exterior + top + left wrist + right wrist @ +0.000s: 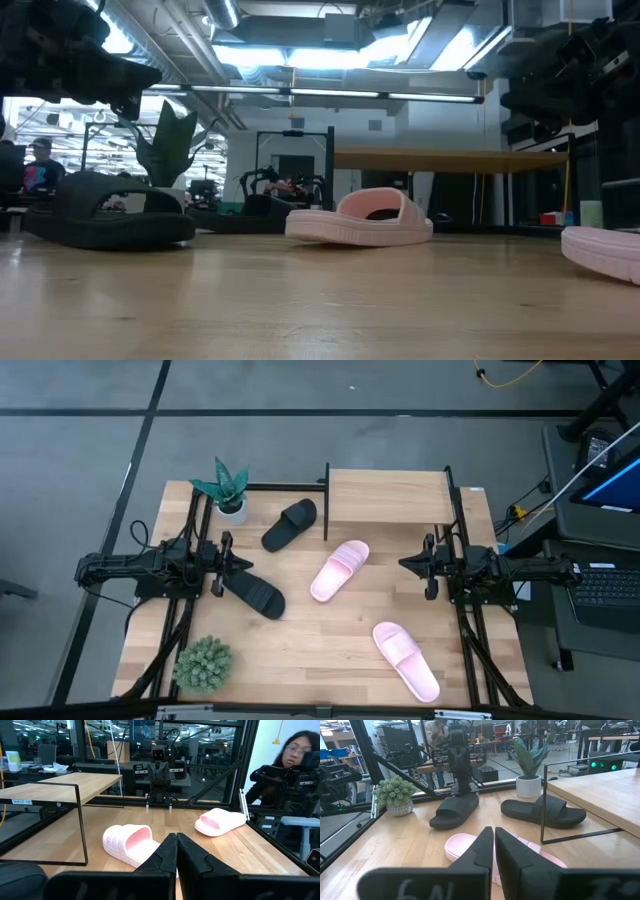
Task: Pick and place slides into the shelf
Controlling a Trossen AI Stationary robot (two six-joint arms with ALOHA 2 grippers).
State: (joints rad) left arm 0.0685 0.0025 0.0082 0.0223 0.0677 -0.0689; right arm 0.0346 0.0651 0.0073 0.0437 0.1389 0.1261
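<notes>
High view: we see two pale pink foam slides and two black ones scattered; light-wood shelf at upper centre bare. Left gripper and right gripper both closed.

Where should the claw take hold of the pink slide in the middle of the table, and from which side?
Probably the wide strap of the middle pink slide, taken from above. The slide lies sole-down, its strap arching over the footbed, leaving a gap for one finger. The right claw is nearest.
</notes>
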